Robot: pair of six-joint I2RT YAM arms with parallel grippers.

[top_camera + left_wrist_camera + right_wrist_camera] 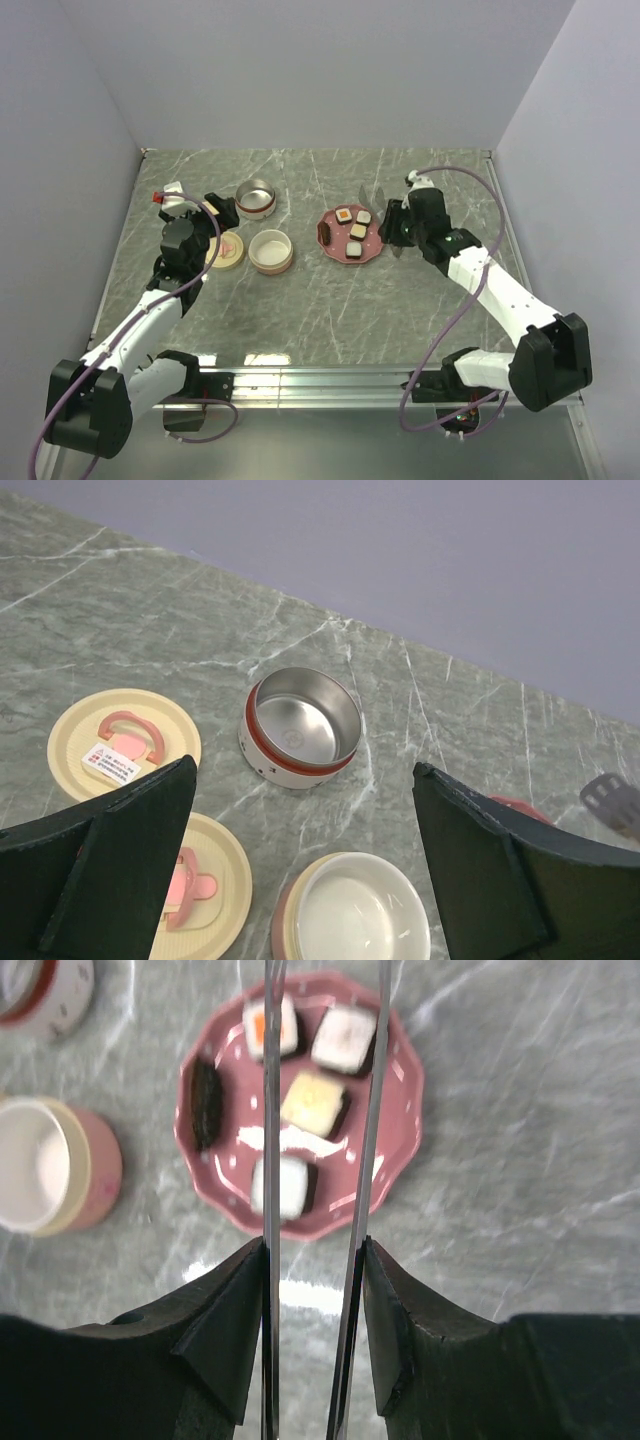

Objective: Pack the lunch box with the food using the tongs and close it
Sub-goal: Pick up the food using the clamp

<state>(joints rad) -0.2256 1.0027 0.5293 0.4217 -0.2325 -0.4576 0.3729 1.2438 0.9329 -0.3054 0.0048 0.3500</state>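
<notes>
— How far along is the robot?
— Barely begun. The right gripper (315, 1260) pinches the long thin grey metal tongs (270, 1210) at a narrow gap. Their arms reach over the pink scalloped plate (400, 1090), where all five toy food pieces (313, 1103) lie.
— And the left?
— The left gripper (305, 810) hangs wide and holds nothing, by two cream lids with pink handles (125, 745). Past them sit the pink cream-rimmed bowl (355, 910) and the red-banded steel bowl (300, 725), both empty. Packing and closing remain.
— Anything unclear?
— The tong tips run off the right wrist view, so contact with food cannot be told
</notes>
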